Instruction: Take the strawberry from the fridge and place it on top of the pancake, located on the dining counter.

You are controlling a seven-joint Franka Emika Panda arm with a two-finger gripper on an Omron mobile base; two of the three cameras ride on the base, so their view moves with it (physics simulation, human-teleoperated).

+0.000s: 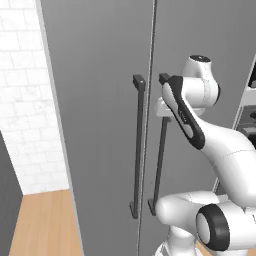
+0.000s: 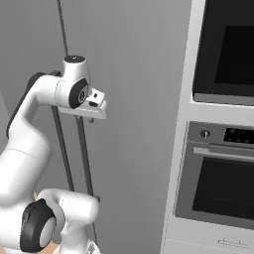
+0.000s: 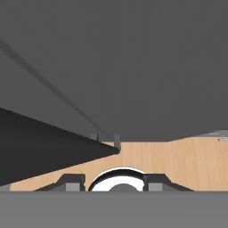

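1. In front of the base stands the fridge (image 1: pixel 100 100), matte grey, both doors shut; two dark bar handles run side by side along the seam, the left handle (image 1: pixel 138 145) and the right handle (image 1: pixel 161 150).
2. The arm reaches up to the right handle; the claw (image 1: pixel 164 106) sits against its upper part, touching or just beside it; I cannot tell how far the claw is open, nor whether it grips the bar.
3. To the right of the fridge stands a stacked oven (image 2: pixel 218 149); wood floor (image 1: pixel 45 220) lies below.
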